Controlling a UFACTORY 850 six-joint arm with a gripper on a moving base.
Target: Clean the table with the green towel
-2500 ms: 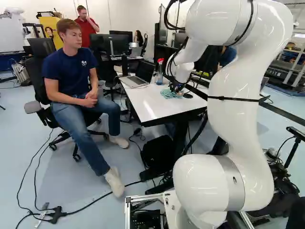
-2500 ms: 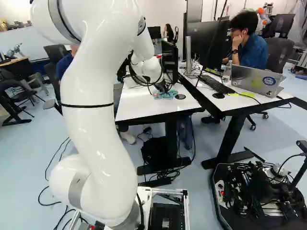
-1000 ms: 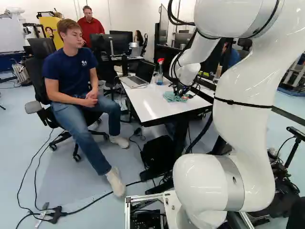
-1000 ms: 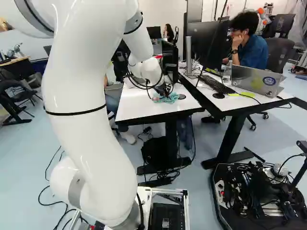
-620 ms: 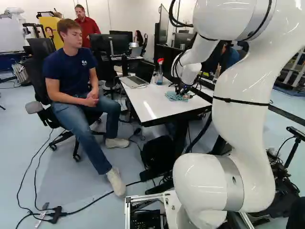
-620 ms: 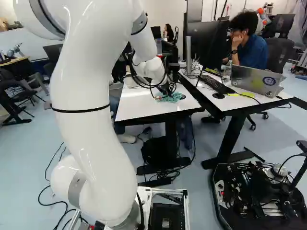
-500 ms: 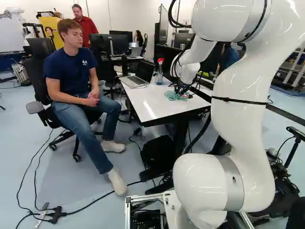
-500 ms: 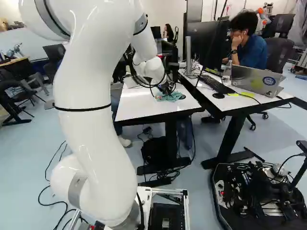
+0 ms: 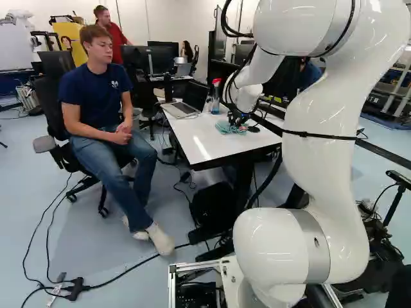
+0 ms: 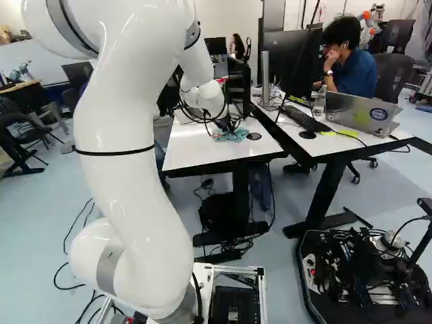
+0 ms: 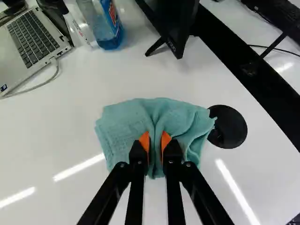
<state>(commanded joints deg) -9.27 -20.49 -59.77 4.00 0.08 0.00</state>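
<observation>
"What do your jaws have hold of?"

"The green towel [image 11: 124, 126]. You have the jaws nearly together, only a narrow gap left, and an upright fold of cloth fills it. The orange pads [image 11: 144, 140] press that fold from both sides, and the rest of your towel fans out to either side of the jaws. Whether the tips reach the tabletop beneath, you cannot tell."

"And where is your towel lying?"

"On the white counter [image 11: 70, 117], rumpled, with one corner lapping over the edge of the round black disc [image 11: 229, 131]. In both base views your white arm [image 9: 327, 128] reaches out over the counter and down to the cloth."

"What else is near your work?"

"Ahead of the jaws, past the towel, you have the blue spray bottle [image 9: 216, 99] with its red head, standing upright. Beside it is an open laptop [image 11: 35, 40] with a pale cable [image 11: 44, 84] running from it — well apart from your cloth. A black stand [image 11: 171, 28] rises beyond the towel too. At the right of the right base view, your second counter [image 10: 344, 144] carries another open laptop [image 10: 361, 115], a keyboard [image 10: 305, 119] and a clear bottle [image 10: 319, 102]."
</observation>
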